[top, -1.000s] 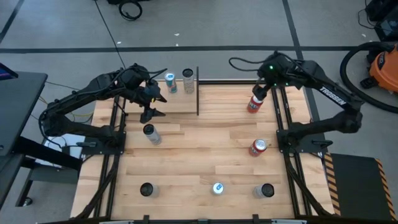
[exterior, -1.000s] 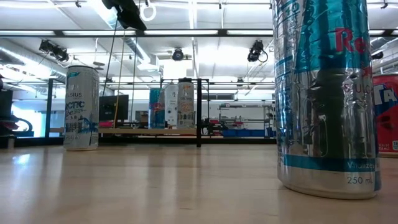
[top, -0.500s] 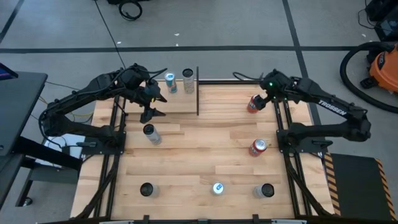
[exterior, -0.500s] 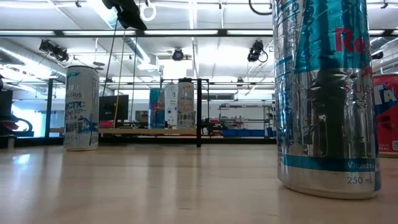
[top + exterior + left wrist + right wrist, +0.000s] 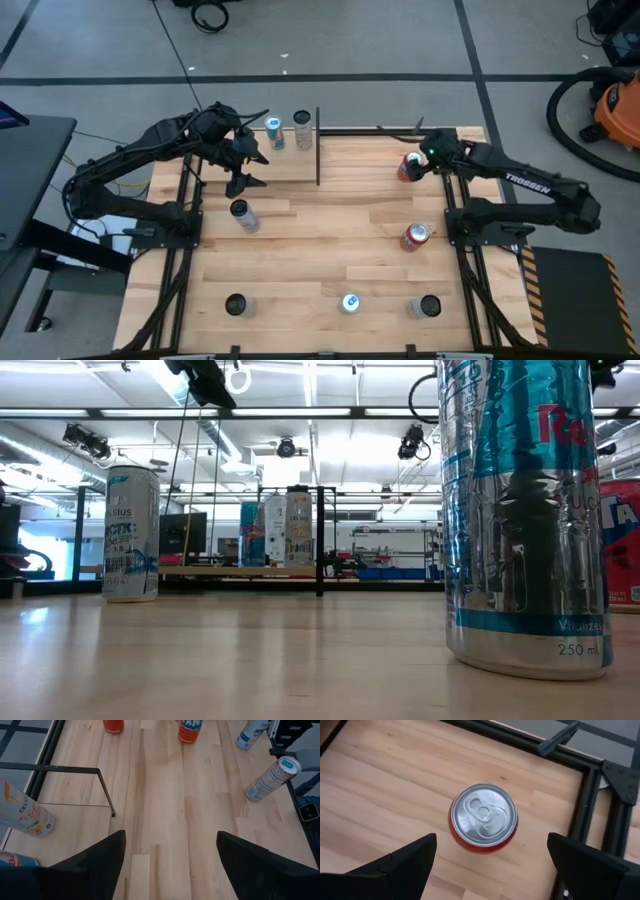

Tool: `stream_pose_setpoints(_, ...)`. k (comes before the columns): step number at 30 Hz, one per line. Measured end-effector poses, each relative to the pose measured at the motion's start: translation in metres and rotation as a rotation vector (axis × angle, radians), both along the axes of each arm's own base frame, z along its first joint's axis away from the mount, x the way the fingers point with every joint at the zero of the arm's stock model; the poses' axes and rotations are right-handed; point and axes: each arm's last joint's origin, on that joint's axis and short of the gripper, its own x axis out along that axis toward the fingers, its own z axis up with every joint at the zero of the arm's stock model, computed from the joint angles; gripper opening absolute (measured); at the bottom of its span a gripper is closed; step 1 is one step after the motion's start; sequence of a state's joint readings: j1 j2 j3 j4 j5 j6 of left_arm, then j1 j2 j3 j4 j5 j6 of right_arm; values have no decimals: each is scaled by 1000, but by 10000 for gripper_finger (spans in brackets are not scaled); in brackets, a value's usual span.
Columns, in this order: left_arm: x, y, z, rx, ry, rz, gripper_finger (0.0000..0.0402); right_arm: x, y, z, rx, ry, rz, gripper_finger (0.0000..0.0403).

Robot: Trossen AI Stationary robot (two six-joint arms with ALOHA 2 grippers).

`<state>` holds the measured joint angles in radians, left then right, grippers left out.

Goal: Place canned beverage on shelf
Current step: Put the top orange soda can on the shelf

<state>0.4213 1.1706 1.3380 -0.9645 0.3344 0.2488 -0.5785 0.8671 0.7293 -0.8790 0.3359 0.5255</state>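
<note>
A red can (image 5: 406,168) stands upright on the tabletop at the far right; the right wrist view shows its silver top (image 5: 483,815). My right gripper (image 5: 418,164) is open just over it, its fingers wide on either side and touching nothing. The shelf (image 5: 290,165) is the pale panel with black rods at the far left. Two cans (image 5: 274,133) (image 5: 303,130) stand at its far edge. My left gripper (image 5: 250,170) hangs open and empty above the shelf (image 5: 75,825).
A silver can (image 5: 243,215) stands left of centre and a second red can (image 5: 415,236) at the right. Three cans (image 5: 235,304) (image 5: 349,302) (image 5: 428,306) stand along the near edge. A black post (image 5: 318,145) marks the shelf's right end. Bare wood lies mid-table.
My right arm has come down, and its gripper is now just over the red can. The can stands where it was. My left arm has kept still.
</note>
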Motion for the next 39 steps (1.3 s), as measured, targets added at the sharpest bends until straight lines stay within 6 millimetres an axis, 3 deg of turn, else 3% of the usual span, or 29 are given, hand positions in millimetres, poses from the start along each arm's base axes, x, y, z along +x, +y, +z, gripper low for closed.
stream_pose_setpoints(15,1,0,1,4,-10,0,314,4,4,-53,-17,-16,69,390)
stream_pose_setpoints(27,1,0,1,3,-10,1,314,3,2,-77,-132,-4,29,390)
stream_pose_setpoints(39,1,1,1,8,-18,0,314,6,1,-96,-218,-126,76,390)
